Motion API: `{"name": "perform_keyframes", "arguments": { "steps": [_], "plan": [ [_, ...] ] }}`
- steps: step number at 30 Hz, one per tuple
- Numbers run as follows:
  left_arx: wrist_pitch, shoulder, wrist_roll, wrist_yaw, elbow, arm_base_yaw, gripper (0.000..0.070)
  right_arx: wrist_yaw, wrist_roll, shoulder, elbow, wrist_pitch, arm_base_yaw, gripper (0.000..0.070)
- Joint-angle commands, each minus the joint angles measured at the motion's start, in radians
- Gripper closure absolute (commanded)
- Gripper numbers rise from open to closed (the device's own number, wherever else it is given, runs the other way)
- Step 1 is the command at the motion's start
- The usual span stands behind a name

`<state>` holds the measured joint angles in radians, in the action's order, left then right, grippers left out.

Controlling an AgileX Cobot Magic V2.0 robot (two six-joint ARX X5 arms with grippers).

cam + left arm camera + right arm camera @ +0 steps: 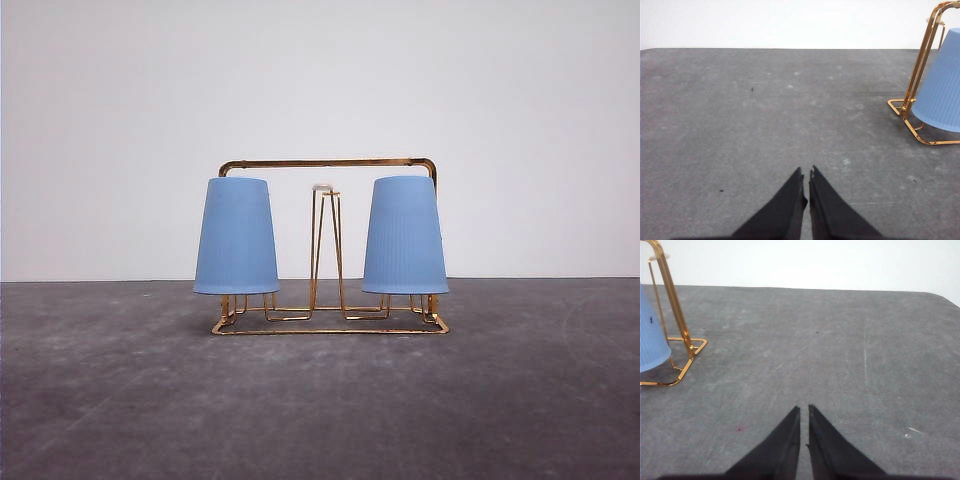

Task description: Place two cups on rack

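Both cups (236,238) (405,237) sit inverted on the rack (328,163), at 9 and 3 o'clock of its centre prong; left gripper (805,175) and right gripper (804,410) pinched together, empty, over bare table (320,400); task looks finished, nothing left but retreat.

We see two light-blue ribbed plastic cups, left cup (236,237) and right cup (404,236), both sitting upside down on the thin gold wire rack (328,162), one per end, white-tipped prong (322,187) bare between them.
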<state>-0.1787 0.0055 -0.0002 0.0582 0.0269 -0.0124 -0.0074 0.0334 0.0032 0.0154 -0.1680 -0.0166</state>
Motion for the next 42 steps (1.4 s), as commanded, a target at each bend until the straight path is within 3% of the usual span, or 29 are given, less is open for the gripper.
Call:
{"name": "perform_keyframes", "arguments": {
  "steps": [1, 42],
  "plan": [
    [-0.001, -0.001, 0.005, 0.002, -0.014, -0.001, 0.0700, 0.001, -0.003, 0.000, -0.003, 0.011, 0.002, 0.0672],
    [-0.001, -0.001, 0.005, 0.002, -0.014, -0.001, 0.0700, 0.001, -0.003, 0.000, -0.003, 0.011, 0.002, 0.0672]
  ]
}}
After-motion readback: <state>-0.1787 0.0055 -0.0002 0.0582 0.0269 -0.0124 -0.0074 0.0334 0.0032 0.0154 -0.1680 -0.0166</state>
